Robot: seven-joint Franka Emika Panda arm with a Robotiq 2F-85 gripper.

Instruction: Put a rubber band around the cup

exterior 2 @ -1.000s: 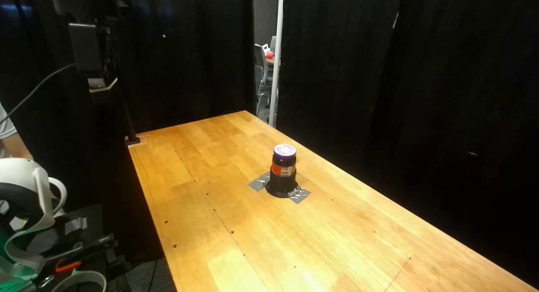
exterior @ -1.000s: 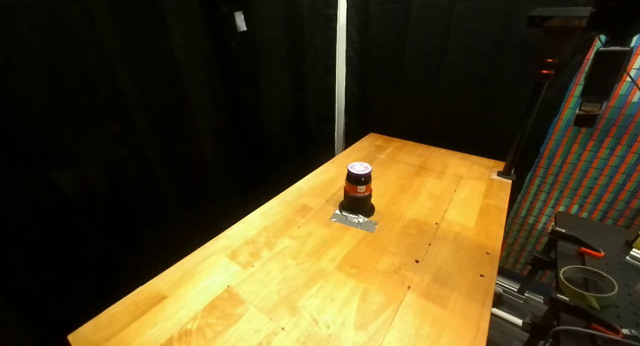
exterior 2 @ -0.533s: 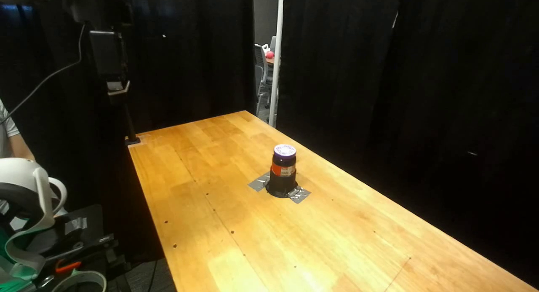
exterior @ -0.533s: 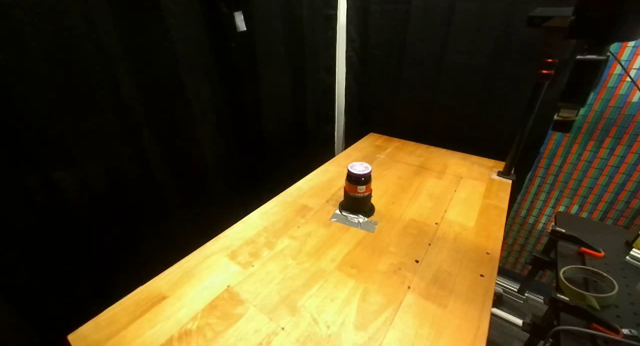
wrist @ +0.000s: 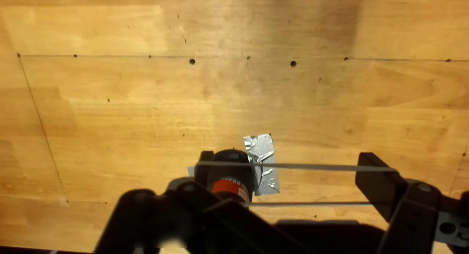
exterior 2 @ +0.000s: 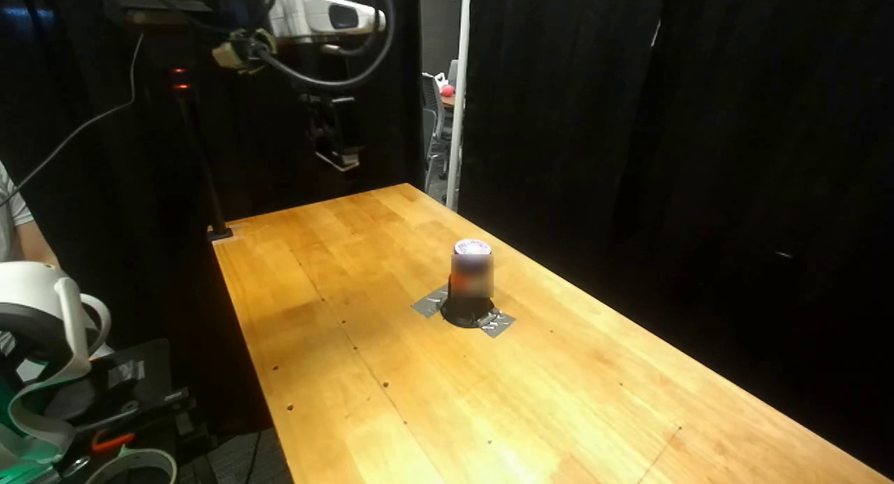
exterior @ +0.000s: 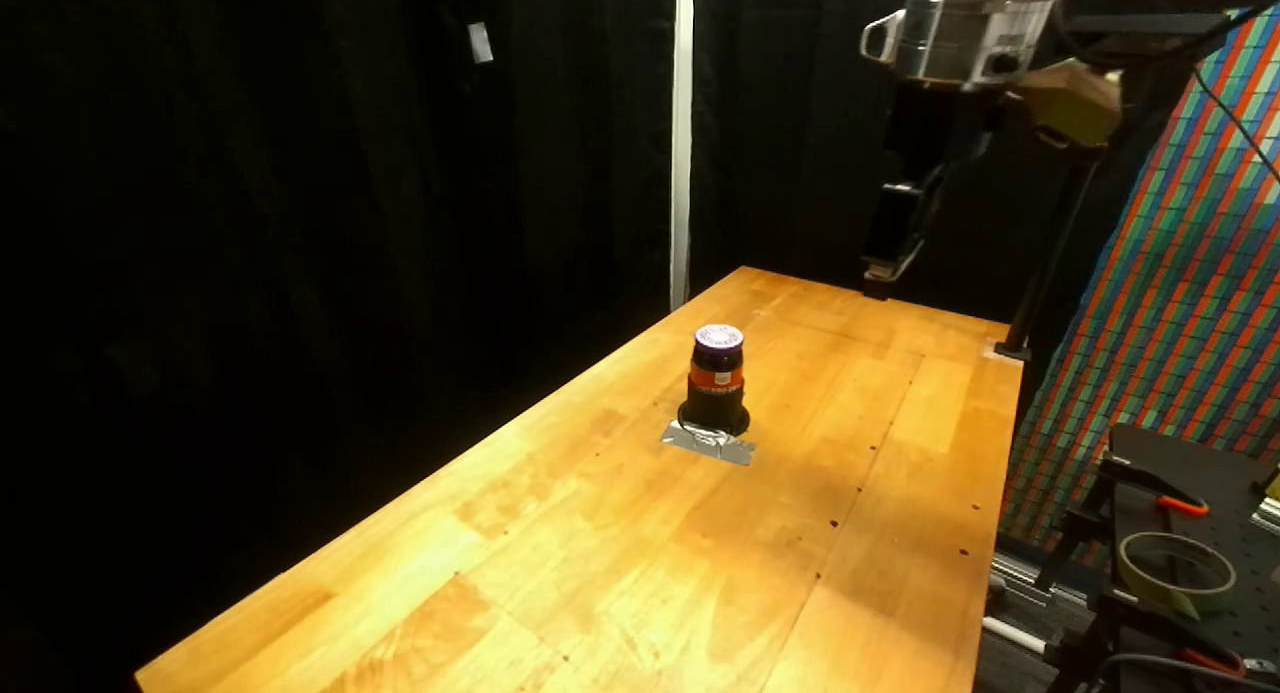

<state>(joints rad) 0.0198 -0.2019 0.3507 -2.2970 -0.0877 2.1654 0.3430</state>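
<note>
fingers swung nearer the cup, below and apart; spread wide, rubber band stretched between.

Cup and tape on table

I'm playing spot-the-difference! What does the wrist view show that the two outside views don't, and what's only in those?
Only the wrist view clearly shows two strands of the rubber band stretched between the fingers of the end effector; outside, I can't be sure of it.

Only the exterior views show the white top of the cup, the white robot arm and a roll of tape.

All share the cup, its orange label, silver tape at its base and the wooden table.
</note>
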